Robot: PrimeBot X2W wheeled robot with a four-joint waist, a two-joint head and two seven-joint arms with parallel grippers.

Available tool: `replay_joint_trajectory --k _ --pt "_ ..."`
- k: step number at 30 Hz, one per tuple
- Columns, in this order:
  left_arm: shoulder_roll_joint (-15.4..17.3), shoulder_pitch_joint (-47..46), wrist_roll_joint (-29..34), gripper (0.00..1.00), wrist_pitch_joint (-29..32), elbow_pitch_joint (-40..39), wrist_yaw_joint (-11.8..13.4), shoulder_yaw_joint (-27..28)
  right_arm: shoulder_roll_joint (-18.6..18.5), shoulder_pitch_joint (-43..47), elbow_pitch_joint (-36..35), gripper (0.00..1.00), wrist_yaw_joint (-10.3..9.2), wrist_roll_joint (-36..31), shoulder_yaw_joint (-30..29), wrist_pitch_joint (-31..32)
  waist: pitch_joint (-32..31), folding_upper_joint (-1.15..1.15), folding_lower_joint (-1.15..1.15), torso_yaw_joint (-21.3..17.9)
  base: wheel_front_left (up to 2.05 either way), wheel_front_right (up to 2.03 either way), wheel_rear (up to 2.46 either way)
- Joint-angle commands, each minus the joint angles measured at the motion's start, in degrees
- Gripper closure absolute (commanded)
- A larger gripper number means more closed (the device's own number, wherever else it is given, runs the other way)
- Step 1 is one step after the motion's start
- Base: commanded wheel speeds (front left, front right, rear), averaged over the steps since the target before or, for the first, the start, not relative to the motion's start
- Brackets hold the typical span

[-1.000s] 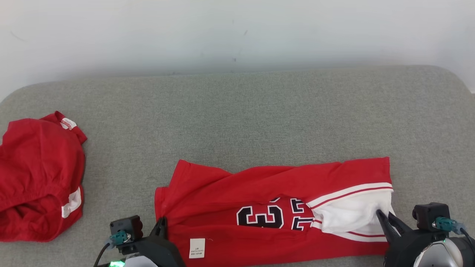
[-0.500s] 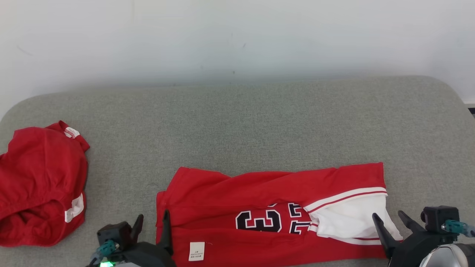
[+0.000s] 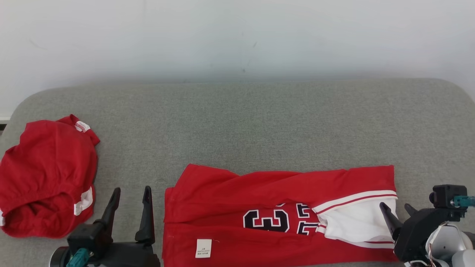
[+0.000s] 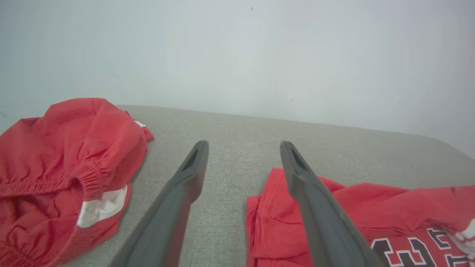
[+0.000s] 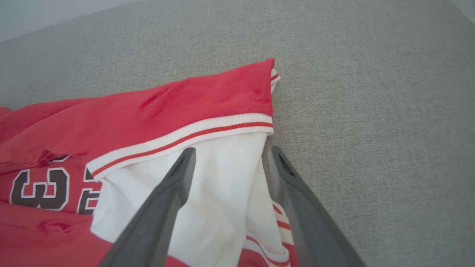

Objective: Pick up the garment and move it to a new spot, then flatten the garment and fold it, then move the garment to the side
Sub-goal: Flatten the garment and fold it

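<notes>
The garment is a red jersey with black-and-white numbers and white trim. It lies folded into a long band on the grey cushion, near the front edge. My left gripper stands open just left of the garment's left edge, with nothing between its fingers. In the left wrist view the left gripper points past the garment's corner. My right gripper is open at the garment's right end. In the right wrist view the right gripper spreads over the white inner cloth of the garment.
A second red piece of clothing lies bunched at the cushion's left end, also seen as the red bundle. A pale wall rises behind the cushion. Bare grey cushion stretches behind and to the right of the jersey.
Both grippers have opened and let go of the garment. The left gripper has drawn off to the left of its edge. The head camera has shifted slightly.
</notes>
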Motion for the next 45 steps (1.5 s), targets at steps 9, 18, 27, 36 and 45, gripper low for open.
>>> replay_joint_trajectory --k 9,18,27,36,45 --pt "-5.58 5.17 8.21 0.0 -0.06 -4.38 -4.9 10.16 -0.27 -3.7 5.72 0.0 -0.13 -0.5 -3.07 4.2 1.33 0.0 0.0 1.81 0.0 0.0 0.0" --pt "-9.27 8.67 12.66 0.0 -0.07 -3.46 -8.87 18.25 -0.01 -6.6 10.11 0.0 -0.13 -2.95 -4.65 6.93 3.36 0.0 0.0 2.72 0.0 0.0 0.0" --pt "-11.18 9.08 15.07 0.0 -0.08 -2.64 -11.3 21.99 2.19 -8.51 14.58 0.0 -0.14 -2.64 -3.66 11.36 5.04 0.0 0.0 4.04 0.0 0.0 0.0" --pt "-11.77 7.9 15.64 0.0 -0.08 -1.84 -11.89 23.06 1.83 -10.72 15.23 1.0 -0.16 -6.24 -8.24 8.36 5.28 0.0 0.0 3.62 0.0 0.0 0.0" --pt "-11.91 6.98 15.71 0.0 -0.08 -2.78 -12.41 23.1 -0.87 -12.48 12.76 1.0 -0.15 -11.28 -17.24 7.6 4.35 0.0 0.0 1.44 0.0 0.0 0.0"
